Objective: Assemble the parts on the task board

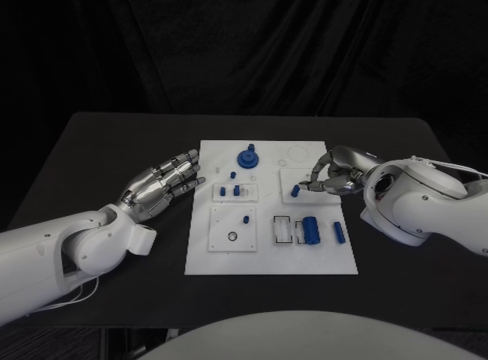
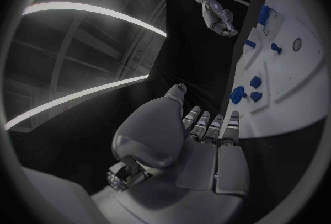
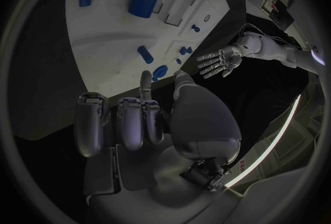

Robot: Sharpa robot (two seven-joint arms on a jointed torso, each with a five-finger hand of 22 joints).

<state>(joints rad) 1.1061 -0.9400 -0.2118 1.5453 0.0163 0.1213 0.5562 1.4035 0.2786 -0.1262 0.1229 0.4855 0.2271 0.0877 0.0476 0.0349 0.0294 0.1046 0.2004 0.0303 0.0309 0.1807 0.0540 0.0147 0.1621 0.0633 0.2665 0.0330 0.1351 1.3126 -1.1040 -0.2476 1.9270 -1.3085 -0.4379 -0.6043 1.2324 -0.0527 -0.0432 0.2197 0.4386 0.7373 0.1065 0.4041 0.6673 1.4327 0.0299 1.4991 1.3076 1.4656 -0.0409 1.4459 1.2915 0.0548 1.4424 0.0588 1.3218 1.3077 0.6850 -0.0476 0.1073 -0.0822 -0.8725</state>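
The white task board (image 1: pixel 272 255) lies mid-table. A round blue part (image 1: pixel 248 157) stands at its far end, with small blue parts (image 1: pixel 231 190) below it. A short blue peg (image 1: pixel 295 190) leans on the right raised plate. A thick blue cylinder (image 1: pixel 309 229) and a slim blue peg (image 1: pixel 338 231) lie at the near right. My left hand (image 1: pixel 163 184) hovers open with its fingers extended beside the board's left edge, holding nothing. My right hand (image 1: pixel 330 174) hovers at the right raised plate, most fingers curled in. One finger (image 3: pixel 145 83) points at the short peg (image 3: pixel 145 54) without touching it.
A square plate with a small dark ring (image 1: pixel 233 237) and a tiny blue pin (image 1: pixel 246 220) sits at the board's near left. A black-framed slot (image 1: pixel 282 229) lies beside the thick cylinder. Bare black table (image 1: pixel 103 150) surrounds the board (image 2: pixel 289 86).
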